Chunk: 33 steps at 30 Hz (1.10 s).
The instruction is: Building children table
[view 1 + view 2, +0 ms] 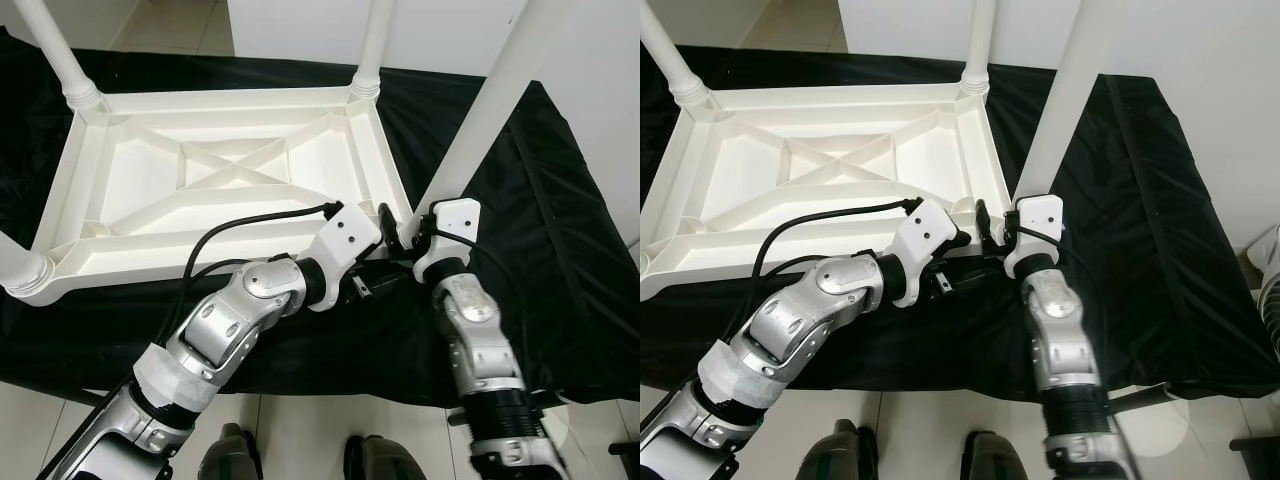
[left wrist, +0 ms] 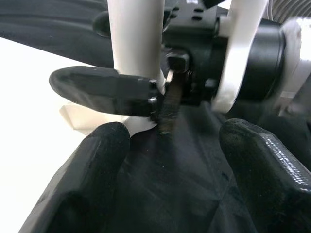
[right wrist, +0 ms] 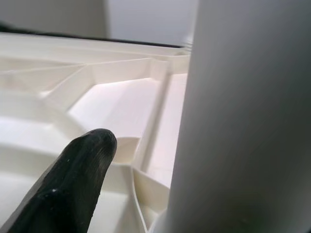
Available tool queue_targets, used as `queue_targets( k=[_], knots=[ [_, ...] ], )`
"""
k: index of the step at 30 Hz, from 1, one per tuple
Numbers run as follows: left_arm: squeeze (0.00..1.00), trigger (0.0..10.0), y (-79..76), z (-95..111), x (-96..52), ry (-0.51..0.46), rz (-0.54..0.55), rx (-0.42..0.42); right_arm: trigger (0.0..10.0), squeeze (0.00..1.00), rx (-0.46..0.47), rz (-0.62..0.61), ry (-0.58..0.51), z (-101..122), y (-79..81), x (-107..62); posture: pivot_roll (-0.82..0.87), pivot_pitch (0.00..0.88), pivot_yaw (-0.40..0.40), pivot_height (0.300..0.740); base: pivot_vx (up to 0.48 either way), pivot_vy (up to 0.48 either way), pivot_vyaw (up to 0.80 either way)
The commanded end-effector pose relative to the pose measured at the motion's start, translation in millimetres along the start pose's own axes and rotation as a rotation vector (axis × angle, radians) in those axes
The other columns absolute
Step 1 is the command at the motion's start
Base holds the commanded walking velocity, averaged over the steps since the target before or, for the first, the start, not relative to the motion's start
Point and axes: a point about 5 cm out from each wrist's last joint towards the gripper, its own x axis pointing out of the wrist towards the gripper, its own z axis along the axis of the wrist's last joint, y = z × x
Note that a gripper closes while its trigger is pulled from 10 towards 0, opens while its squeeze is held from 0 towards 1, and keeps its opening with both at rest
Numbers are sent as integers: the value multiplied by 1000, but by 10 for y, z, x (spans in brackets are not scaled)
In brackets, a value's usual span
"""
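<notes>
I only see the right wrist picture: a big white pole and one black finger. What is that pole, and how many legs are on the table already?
Observer: It's the fourth leg, standing beside the open right hand at the near right corner of the upside-down table. Three other legs already stand at the other corners.
Operator: Where's my other hand?
Observer: The left hand is right beside that leg's bottom end, fingers open, holding nothing.
Operator: What's under the table?
Observer: A black cloth, spread beneath the whole table.
</notes>
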Motion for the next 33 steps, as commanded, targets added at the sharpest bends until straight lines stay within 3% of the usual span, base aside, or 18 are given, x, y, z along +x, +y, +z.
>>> queue_targets(
  k=[1, 6, 15, 16, 17, 18, 21, 29, 33],
  knots=[
    [0, 10000, -61, 19, 6, -2, -82, 1, 10000, 0, 18, 46, -3, 9, 55, 10, -44, 130, 0, 740, 0, 0, 0],
    [0, 10000, -76, -4, -11, -1, -90, -2, 10000, 0, -7, 268, 18, 2, -54, -35, -48, 105, 0, 740, 0, 0, 0],
    [0, 10000, -54, -11, -45, 15, -98, 12, 10000, 0, -38, 406, 79, -107, -240, -50, -40, 124, 24, 740, 0, 0, 0],
    [0, 10000, -48, -6, -51, 17, -103, 17, 5059, 0, -40, 426, 93, -144, -276, -45, -39, 111, 20, 740, 0, 0, 0],
    [0, 10000, -48, -6, -51, 17, -103, 17, 5059, 0, -40, 426, 93, -144, -276, -45, -39, 111, 20, 740, 0, 0, 0],
    [0, 10000, -40, 3, -54, 19, -107, 19, 0, 0, -36, 444, 103, -177, -310, -43, -31, 107, 13, 740, 0, 0, 0],
    [0, 10000, -40, 11, -70, 18, -108, 17, 0, 0, 1, 456, 117, -229, -333, -52, -30, 111, 21, 740, 0, 0, 0],
    [0, 10000, -7, 40, -95, 5, -92, 8, 0, 0, -6, 442, 92, -238, -341, -71, -27, 113, 12, 740, 0, 0, 0],
    [0, 10000, -30, 27, -85, -2, -93, -12, 0, 0, -34, 336, 80, -249, -377, -67, -30, 104, 14, 740, 0, 0, 0]
  ],
)
